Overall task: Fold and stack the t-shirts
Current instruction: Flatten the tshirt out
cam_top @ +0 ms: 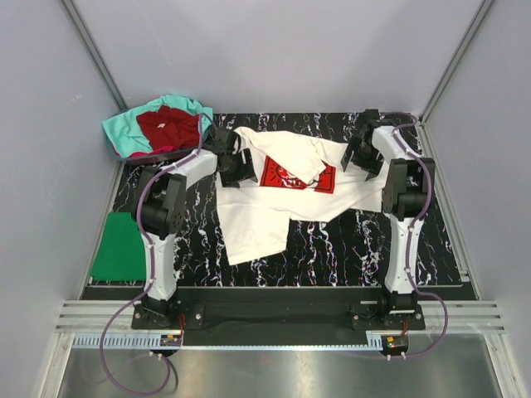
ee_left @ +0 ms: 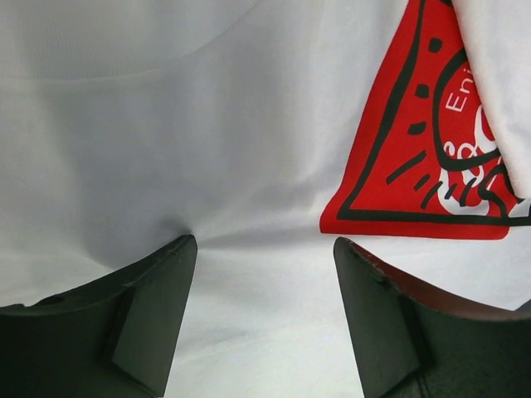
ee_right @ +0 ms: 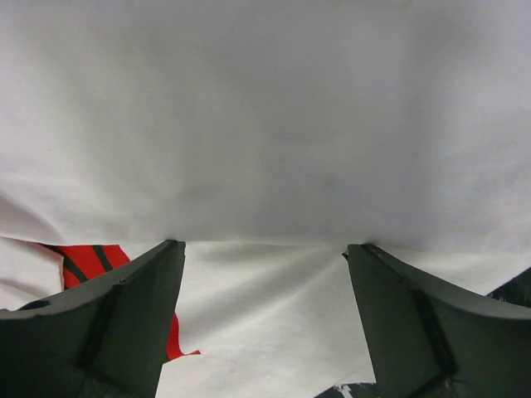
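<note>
Left wrist: white t-shirt (ee_left: pixel 207 149), red print (ee_left: pixel 398 166) with "En"

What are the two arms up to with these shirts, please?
Both arms are at the white t-shirt, which lies rumpled, print up, on the table. The left arm's fingers and the right arm's fingers stand open on its far part, one each side, nothing pinched yet. A green t-shirt lies folded at the left; a teal t-shirt and a dark red t-shirt are heaped in the far left corner.
</note>
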`<state>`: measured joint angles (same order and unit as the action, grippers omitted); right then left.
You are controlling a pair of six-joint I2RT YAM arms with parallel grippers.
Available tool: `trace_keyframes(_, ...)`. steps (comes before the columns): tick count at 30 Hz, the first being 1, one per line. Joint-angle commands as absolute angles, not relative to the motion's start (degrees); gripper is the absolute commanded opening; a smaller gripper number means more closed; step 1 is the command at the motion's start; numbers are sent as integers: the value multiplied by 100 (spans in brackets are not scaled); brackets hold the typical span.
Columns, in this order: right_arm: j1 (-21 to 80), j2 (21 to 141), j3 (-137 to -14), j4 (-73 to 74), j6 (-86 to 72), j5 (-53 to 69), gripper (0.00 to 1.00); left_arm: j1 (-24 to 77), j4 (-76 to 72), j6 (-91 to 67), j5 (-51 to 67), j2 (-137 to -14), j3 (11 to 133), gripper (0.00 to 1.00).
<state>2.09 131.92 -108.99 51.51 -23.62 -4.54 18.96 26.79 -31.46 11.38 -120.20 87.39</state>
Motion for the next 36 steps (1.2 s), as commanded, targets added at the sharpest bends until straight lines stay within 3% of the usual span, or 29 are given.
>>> trace_keyframes(1,193,13378,-11663,5747,-2118,-633,88,1846,2742,-2988,1011,-12060,8877,74)
trace_keyframes(6,150,12271,-10997,5792,-2346,-554,97,1863,2681,-3041,1116,-11392,8386,76)
trace_keyframes(10,-148,11366,-9838,5503,-2688,-256,94,1925,2926,-2971,1020,-10741,8174,79)
trace_keyframes(16,-966,10205,-7877,4818,-2848,122,56,1934,3331,-2699,870,-9723,7665,77)
trace_keyframes(18,-1168,10160,-7498,4712,-2883,360,50,1934,3349,-2602,818,-9546,7366,74)
trace_keyframes(25,-1266,10573,-7233,4237,-3093,756,63,1907,2998,-2320,1169,-9816,7295,73)
trace_keyframes(36,-1274,10828,-7093,4008,-3383,651,52,1890,2830,-2470,1406,-10397,7734,73)
